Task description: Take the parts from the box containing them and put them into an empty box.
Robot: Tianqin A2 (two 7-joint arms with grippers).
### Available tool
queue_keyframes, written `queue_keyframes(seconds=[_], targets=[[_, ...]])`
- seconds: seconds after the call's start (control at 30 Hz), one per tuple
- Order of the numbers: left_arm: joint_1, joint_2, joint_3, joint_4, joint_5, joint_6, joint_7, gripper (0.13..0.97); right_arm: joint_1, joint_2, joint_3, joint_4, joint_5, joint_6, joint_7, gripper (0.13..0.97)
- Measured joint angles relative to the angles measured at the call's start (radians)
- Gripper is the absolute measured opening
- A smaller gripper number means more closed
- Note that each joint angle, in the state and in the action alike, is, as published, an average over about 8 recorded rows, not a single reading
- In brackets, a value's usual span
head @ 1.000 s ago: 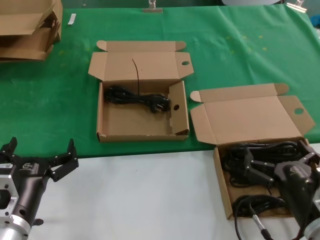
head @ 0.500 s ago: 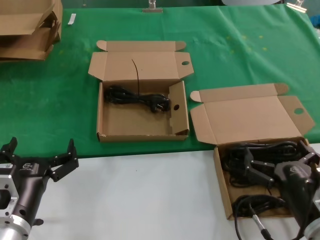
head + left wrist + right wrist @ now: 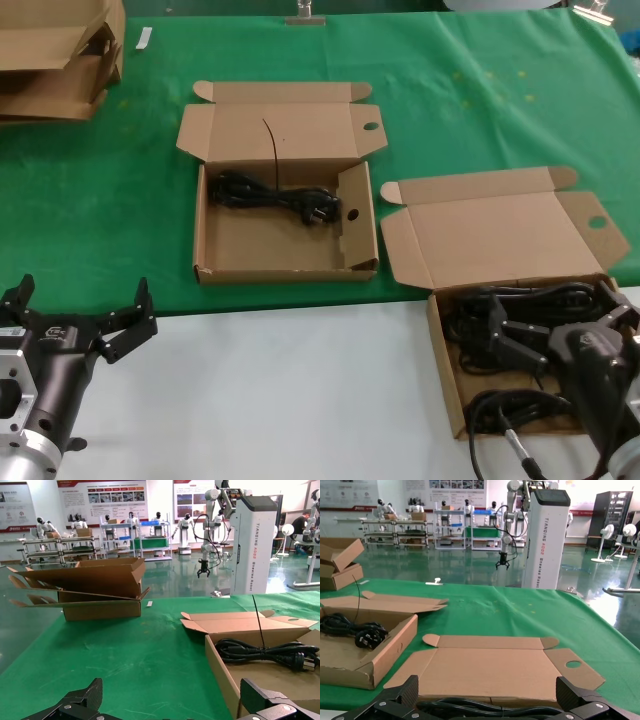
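Note:
The source box stands at the front right with its lid lying open behind it. It holds several coiled black cords. My right gripper hovers open just above those cords and holds nothing; in the right wrist view the right gripper has cords between its spread fingers. The other box, with an upright holed side flap, stands in the middle and holds one cord. My left gripper is open and idle at the front left.
A stack of open cardboard boxes lies at the back left of the green cloth. A white table surface runs along the front. The left wrist view shows the middle box's near wall beside the left gripper.

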Motion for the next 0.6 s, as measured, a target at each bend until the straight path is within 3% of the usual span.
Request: queue_keyframes(seconds=[0.6], targets=[[0.0,0.0,0.0,0.0,0.0,0.0,0.0,0.966,0.0,0.0,0.0,0.0,0.0,0.0,0.0,0.966]])
